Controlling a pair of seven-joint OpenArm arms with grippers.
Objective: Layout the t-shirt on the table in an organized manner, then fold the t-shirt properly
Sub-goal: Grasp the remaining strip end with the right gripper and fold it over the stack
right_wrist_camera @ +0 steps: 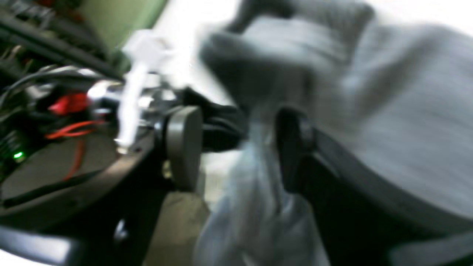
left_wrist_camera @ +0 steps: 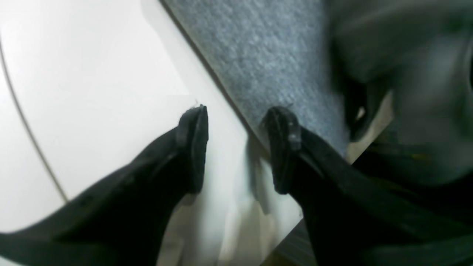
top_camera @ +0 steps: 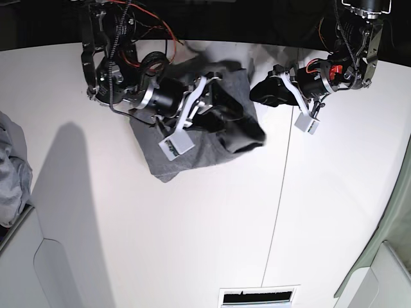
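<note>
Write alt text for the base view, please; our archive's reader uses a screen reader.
Seen from above, a crumpled grey t-shirt lies near the far edge of a white table. The right gripper is over the shirt, the left gripper is beside it, and another grey cloth heap sits at the picture's left edge.

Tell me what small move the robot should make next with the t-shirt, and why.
Probably lift the right gripper up and clear, then re-grasp an outer edge. Its jaws stand apart with cloth between them, and the t-shirt lies rumpled on the table, not spread flat. The left gripper is open and empty.
</note>
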